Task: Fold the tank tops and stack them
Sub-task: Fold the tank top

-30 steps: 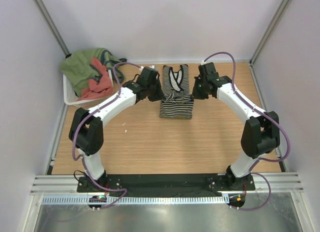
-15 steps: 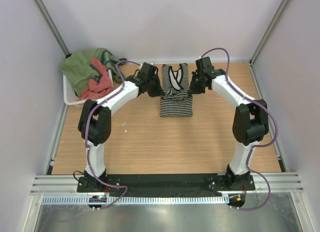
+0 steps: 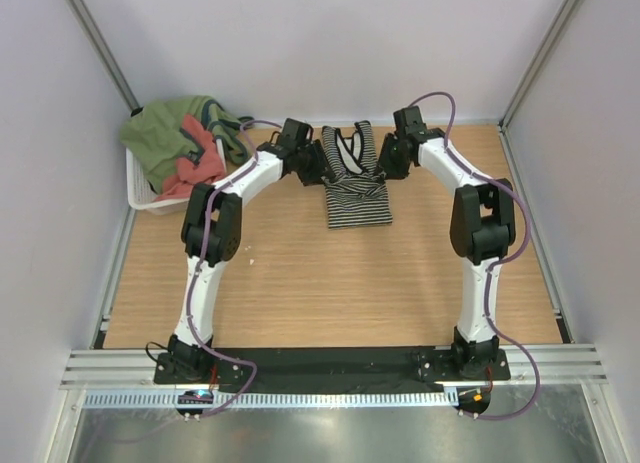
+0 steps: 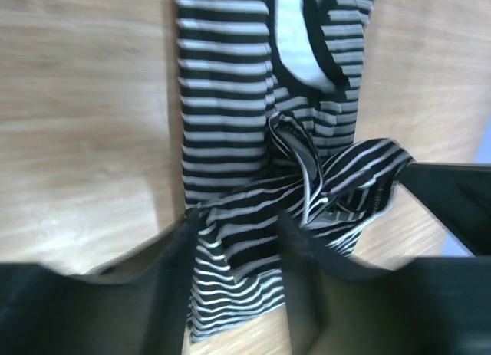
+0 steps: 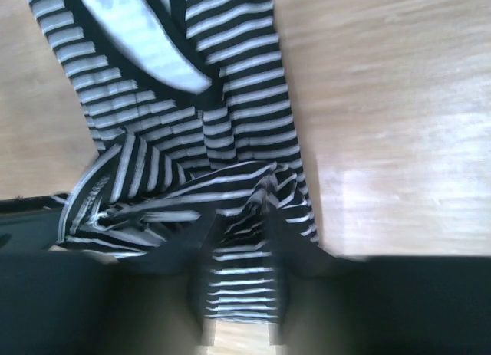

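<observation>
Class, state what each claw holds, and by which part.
Seemingly nothing: left claw and right claw stand parted over the striped tank top's side edges.

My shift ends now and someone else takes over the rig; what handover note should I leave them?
Left gripper: fingers apart, striped tank top cloth between them.
Right gripper: the same, on the opposite side.
Striped tank top: on the table, far middle, bunched across its middle.
Salmon-red tank top: in the white basket, far left, unfolded.
Done: fold of the striped one begun.
Left: finish the striped fold, fold the salmon-red one, stack both.
</observation>
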Action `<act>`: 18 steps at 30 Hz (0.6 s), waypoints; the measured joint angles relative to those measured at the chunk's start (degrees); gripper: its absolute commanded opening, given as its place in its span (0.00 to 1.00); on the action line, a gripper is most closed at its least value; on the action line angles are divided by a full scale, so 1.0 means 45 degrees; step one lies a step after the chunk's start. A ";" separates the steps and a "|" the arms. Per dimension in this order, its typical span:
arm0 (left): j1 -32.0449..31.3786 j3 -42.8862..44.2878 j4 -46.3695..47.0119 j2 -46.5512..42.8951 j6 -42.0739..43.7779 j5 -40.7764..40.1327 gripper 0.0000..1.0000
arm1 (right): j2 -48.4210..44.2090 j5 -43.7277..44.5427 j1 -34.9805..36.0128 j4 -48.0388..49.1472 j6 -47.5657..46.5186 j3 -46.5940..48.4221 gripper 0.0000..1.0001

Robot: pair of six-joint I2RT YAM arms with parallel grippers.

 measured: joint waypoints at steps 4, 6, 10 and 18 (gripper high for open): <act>0.0520 0.0675 0.0117 0.0835 -0.0131 0.0374 0.63 | 0.0539 -0.0102 -0.0219 0.0398 0.0121 0.0447 0.68; 0.0680 0.0680 0.0087 0.0869 -0.0068 0.0457 0.66 | 0.0520 -0.0136 -0.0306 0.0500 0.0107 0.0408 0.68; 0.0865 0.0695 0.0170 0.0840 0.0219 0.0520 0.67 | 0.0141 -0.0457 -0.0389 0.1413 0.0102 -0.0296 0.63; 0.0845 0.0583 0.0151 0.0408 0.0559 0.0772 0.66 | -0.1316 -0.1933 -0.0389 0.2934 -0.0243 -0.2822 0.41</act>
